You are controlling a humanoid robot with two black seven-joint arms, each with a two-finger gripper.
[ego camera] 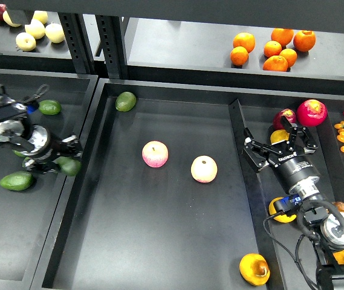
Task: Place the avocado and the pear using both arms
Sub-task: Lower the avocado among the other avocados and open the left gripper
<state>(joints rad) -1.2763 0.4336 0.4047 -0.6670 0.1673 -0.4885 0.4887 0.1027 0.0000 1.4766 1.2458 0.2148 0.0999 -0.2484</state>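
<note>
Only the left arm was at work, carrying an avocado, while the right arm was idle over the right one of the side bins flanking the central tray [159,241], which held two pink-and-cream apples [155,153] near its middle, a small olive-green avocado [125,101] at its far edge and a yellow-orange pear [254,269] with a reddish-brown blotch at its near right corner.

Over the left bin [14,241], the left gripper [69,156] was moving with a dark green avocado [69,166] held in its jaws. Four more avocados lay nearby in the same bin.

Above the right bin [262,229], the right gripper [279,144] hung still with its jaws spread wide, not around any fruit, with a red apple [312,112] just beyond. If the blotched pear in the tray was the one meant, that half of the task looked already done.

The next move, by this reading, called for the left jaws to set the held avocado down in the left bin.
</note>
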